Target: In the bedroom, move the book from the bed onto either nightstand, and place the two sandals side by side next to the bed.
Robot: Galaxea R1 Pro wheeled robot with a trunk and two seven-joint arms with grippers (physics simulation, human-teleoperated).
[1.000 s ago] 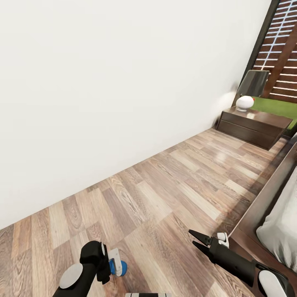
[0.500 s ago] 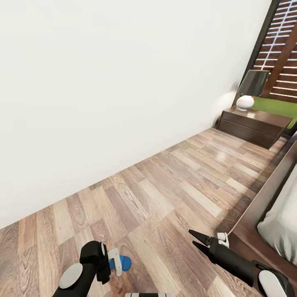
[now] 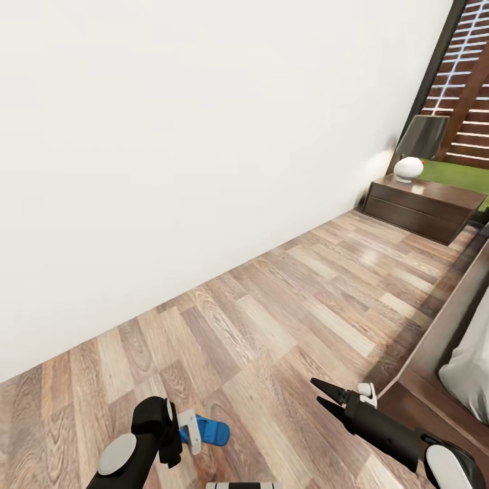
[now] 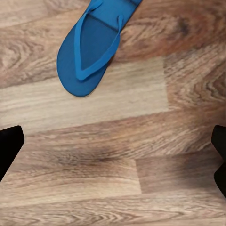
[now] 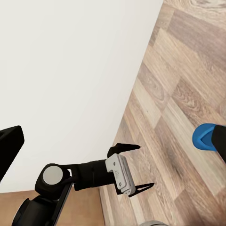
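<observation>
Left claw [image 3: 193,435]: released, jaws spread wide, pointing down at the floor; nothing between them. In the left wrist view its two dark fingertips [image 4: 9,146] sit at opposite edges with bare planks between.
Right claw [image 3: 324,399]: released, its two pointed fingers parted, holding nothing, hanging low over the floor [image 3: 272,319] near the bed's corner.
Sandal [image 3: 212,432]: one bright blue flip-flop lying flat on the wood floor, sole down, just beside the left claw on the side toward the bed. In the left wrist view it [image 4: 89,47] lies ahead of the jaws and outside the gap, not touching either finger.
Long axis: in the head view the sandal runs roughly across the picture, from the left claw toward the right arm; seen from the left wrist it lies at a slant to the line between the fingers.
Nearer arm: the left, clearly; the right claw stands well apart from it.
Coming move, as I judge it: shift the left claw over the sandal and turn the wrist so the fingers close across its narrow width.
Bed [image 3: 451,319]: dark wood base and pale mattress at the right edge.
Dark low cabinet [image 3: 421,204]: against the far wall, a lamp on it.
</observation>
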